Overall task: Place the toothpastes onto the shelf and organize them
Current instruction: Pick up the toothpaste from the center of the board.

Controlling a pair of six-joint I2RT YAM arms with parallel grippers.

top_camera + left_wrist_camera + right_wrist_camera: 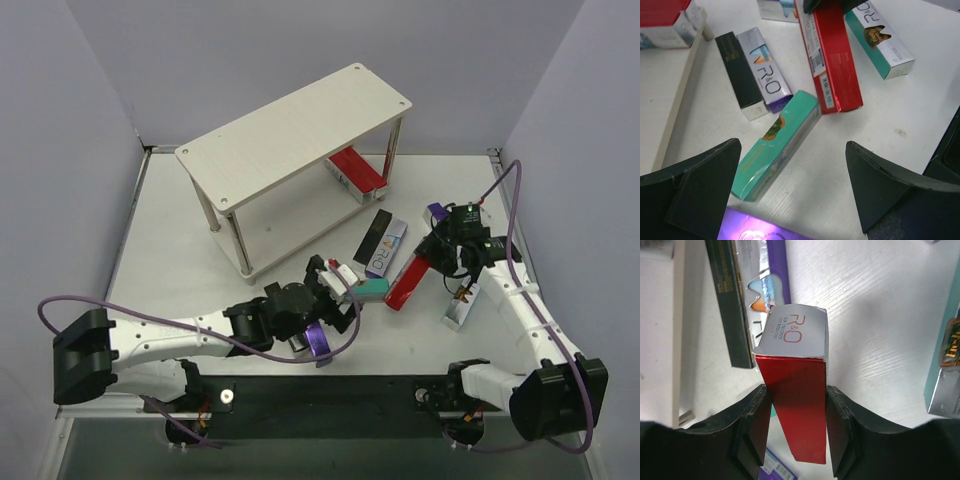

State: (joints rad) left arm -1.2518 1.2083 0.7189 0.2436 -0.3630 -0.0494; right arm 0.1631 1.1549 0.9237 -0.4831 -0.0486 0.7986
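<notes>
The shelf (300, 125) stands at the back, with one red toothpaste (357, 170) on its lower board. My right gripper (797, 430) is shut on a red toothpaste (800, 390) near its white end, both pads pressed on its sides; the carton slants down toward the table (408, 282). My left gripper (792, 147) hangs open over a teal toothpaste (770, 160) lying flat, nearer its left finger. Black (740, 75) and silver-purple (765, 70) cartons lie side by side beyond it. Another teal carton (880, 40) lies to the right.
A purple carton (437, 212) lies behind the right wrist. A teal and silver carton (462, 305) sits beside the right forearm. The shelf's front leg (238, 245) stands left of the carton cluster. Grey walls close in three sides.
</notes>
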